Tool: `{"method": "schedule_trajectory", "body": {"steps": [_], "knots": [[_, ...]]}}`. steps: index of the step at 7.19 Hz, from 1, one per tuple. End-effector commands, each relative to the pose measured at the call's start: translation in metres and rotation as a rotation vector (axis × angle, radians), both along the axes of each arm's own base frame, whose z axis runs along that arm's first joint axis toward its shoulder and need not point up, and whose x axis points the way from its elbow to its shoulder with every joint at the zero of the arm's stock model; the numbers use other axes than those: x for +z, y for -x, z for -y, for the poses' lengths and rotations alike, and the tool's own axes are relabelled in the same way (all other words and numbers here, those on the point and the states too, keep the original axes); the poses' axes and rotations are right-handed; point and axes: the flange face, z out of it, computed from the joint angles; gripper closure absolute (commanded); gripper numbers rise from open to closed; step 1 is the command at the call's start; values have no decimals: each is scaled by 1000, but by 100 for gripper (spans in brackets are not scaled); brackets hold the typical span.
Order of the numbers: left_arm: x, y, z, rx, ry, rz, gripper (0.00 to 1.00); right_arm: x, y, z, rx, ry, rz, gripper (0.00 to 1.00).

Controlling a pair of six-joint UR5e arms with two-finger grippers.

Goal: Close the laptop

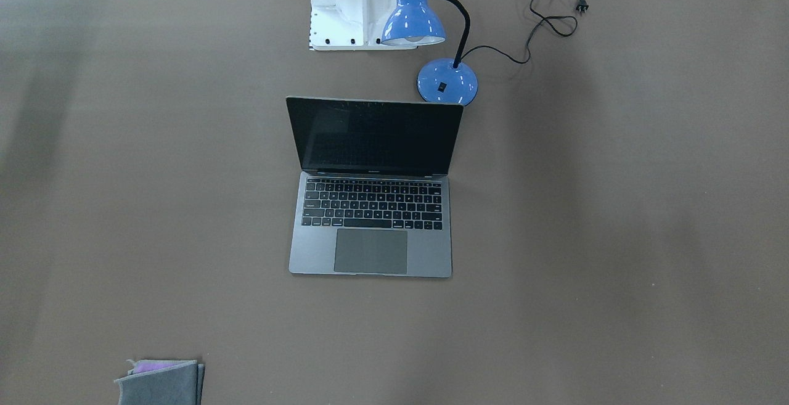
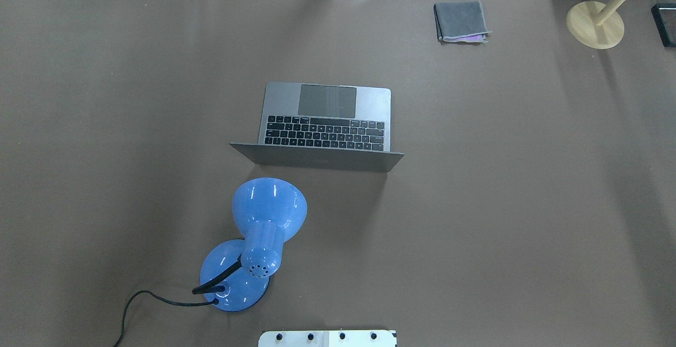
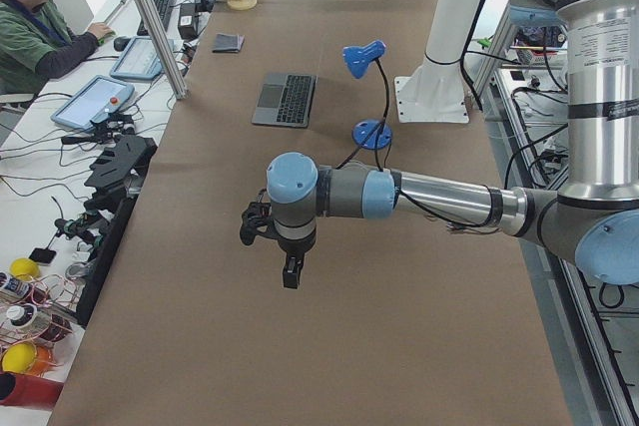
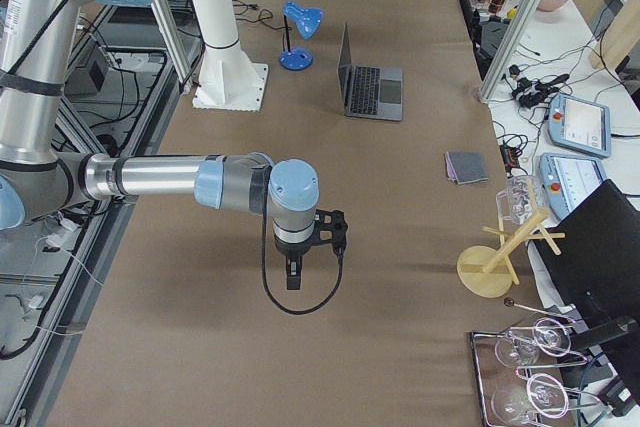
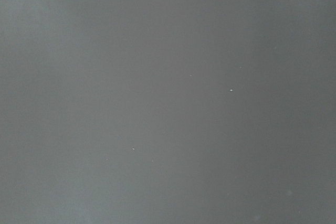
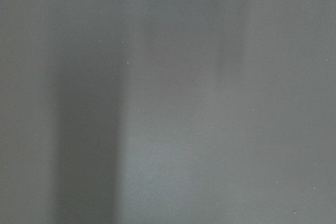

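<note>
One holder we can make out is a wire rack point(image 4: 520, 347) at the lower corner of the right-side view, with stemmed glasses point(image 4: 545, 387) lying in it; what else is in it we cannot tell. The laptop point(image 1: 375, 208) sits open in the middle of the table point(image 1: 616, 238). Its lid stands up on the robot's side, with the black screen facing away from the robot. The keyboard and trackpad stretch toward the operators' edge. Its long axis, along the hinge, runs across the table from the robot's left to its right. A blue lamp point(image 1: 447, 81) stands near the lid's back, toward the robot's left, between the laptop and the white pedestal point(image 1: 351, 4). A folded grey cloth point(image 2: 459, 21) lies near the far edge on the robot's right, and a wooden stand point(image 2: 595, 25) sits further right. The left gripper point(image 3: 290, 271) and right gripper point(image 4: 292, 275) each hang fingers-down over bare brown tabletop near opposite ends, well apart from the laptop. We cannot tell whether either is spread or clenched. Both wrist views show only plain surface. Desks with screens and cables line the operators' side.
</note>
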Motion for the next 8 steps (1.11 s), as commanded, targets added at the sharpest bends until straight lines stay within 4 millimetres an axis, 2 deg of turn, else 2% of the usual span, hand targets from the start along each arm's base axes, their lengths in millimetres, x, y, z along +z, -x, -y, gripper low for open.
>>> {"method": "schedule_trajectory", "body": {"steps": [1,3,5,7,8], "knots": [[-4,0,1,-1,-6,1,0,-1,0,0,0,-4,0,0],[-17,0,1,0,-35,1,0,-2,0,0,0,-6,0,0],[-26,0,6,-1,-77,4,0,-7,1,2,2,-80,18,0],[-37,0,13,-7,-157,6,0,-27,9,10,3,-211,126,0],[-53,1,28,-9,-201,6,0,-38,11,13,5,-280,158,0]]}}
